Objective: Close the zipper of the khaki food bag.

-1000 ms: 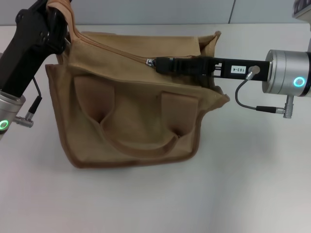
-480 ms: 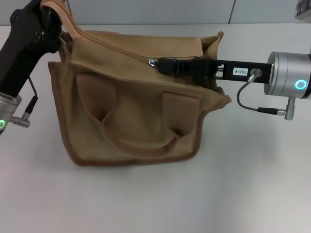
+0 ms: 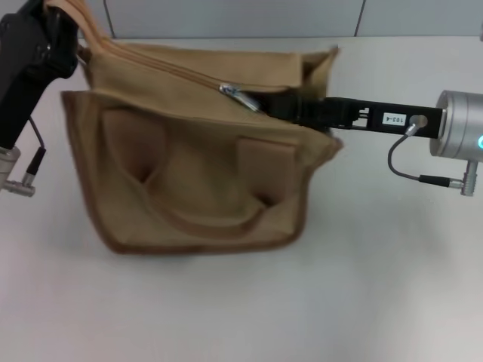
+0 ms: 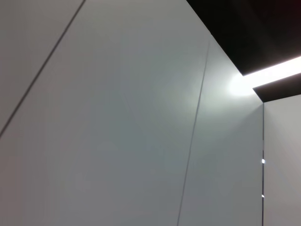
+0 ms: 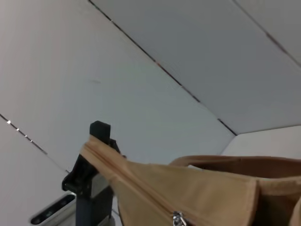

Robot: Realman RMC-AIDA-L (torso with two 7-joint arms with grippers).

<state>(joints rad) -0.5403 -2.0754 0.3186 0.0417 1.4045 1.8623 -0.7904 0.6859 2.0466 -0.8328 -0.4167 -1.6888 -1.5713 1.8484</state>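
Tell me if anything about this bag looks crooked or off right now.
The khaki food bag sits skewed: the left hand lifts its far-left corner, so the top slopes. The right hand is at the zipper pull, and the stretch beyond it gapes open.

bare table [image 3: 362, 286] in front (seemingly open); khaki food bag [image 3: 196, 181] blocks the middle.

White tabletop [image 3: 317, 302]; grey panelled wall [image 3: 249, 16] behind, lit ceiling strip [image 4: 275, 74] overhead
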